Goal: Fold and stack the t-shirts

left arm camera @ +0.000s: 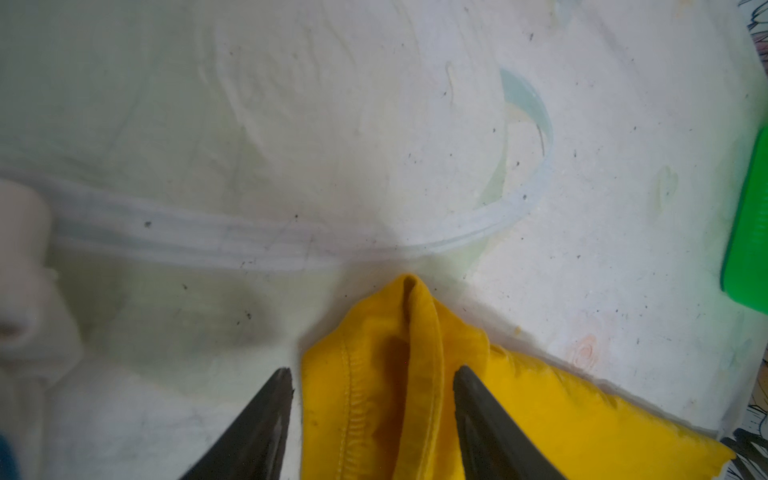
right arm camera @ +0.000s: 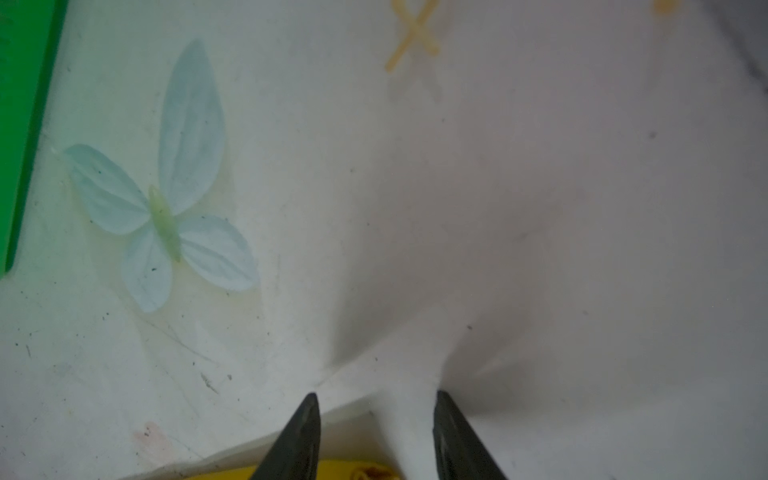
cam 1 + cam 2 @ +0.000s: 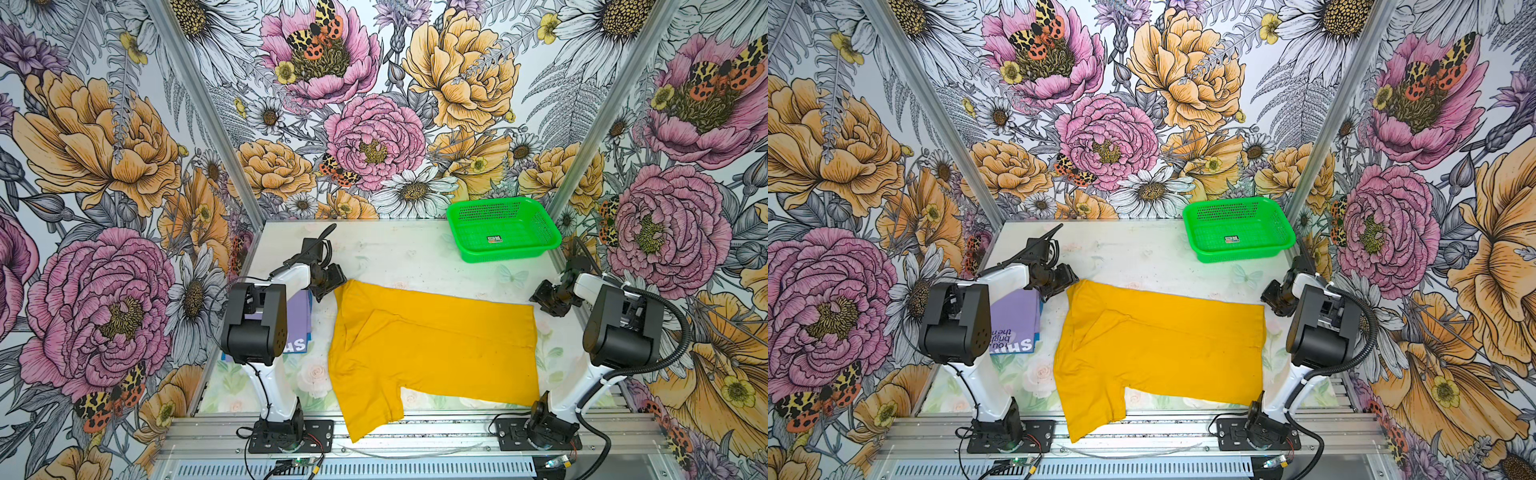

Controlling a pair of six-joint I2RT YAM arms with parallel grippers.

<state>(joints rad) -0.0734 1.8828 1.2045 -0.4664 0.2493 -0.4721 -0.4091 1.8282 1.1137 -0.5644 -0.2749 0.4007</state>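
Partly parted, the left fingers (image 1: 486,419) are straddling a bunched ridge of the yellow t-shirt (image 3: 436,345) at its far left corner, by the neck and shoulder. Cloth is sitting in the gap, but the tips are not yet pinching it, so nothing is being held. The right fingers (image 2: 299,449) are standing apart too, with bare surface (image 3: 395,253) showing between the tips and only a sliver of yellow hem at their base, at the shirt's far right corner; they are gripping nothing. Setting one pair at each far corner is probably meant to let both arms take the far edge together and carry it toward the front edge for a fold.

The yellow t-shirt is lying spread across the middle of the surface, one sleeve seemingly turned in over the chest and the other draping over the front edge. At the left edge, partly under the left arm, the lavender t-shirt (image 3: 1013,316) is lying folded with a blue t-shirt (image 3: 1040,324) peeking out beneath, apparently the stack awaiting this one. The green basket (image 3: 511,254) is sitting in the far right corner, well apart from the cloth.
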